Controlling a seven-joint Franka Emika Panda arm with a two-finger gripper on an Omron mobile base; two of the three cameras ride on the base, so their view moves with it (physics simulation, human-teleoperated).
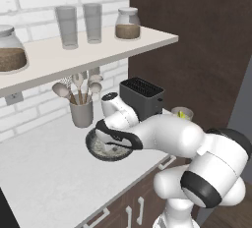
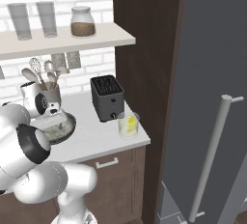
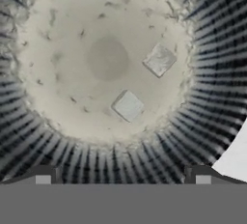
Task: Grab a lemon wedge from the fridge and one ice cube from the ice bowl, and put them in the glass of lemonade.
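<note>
Hovering open pincer over ice bowl

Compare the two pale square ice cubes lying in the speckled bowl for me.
In the hand view, the nearer ice cube lies clear of the bowl's dark ribbed wall, towards the claw's tips; the farther ice cube lies higher and more to the right. The nearer one looks paler, the farther one greyer. Both are small, flat, square and rest apart on the whitish floor.

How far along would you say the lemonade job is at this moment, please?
Done, apparently: a lemon wedge already sits in the glass of lemonade, and the fridge is closed. In hand: the open, empty tool hovers over the ice bowl, above two ice cubes. Left: grasp one cube and drop it in the glass.
</note>
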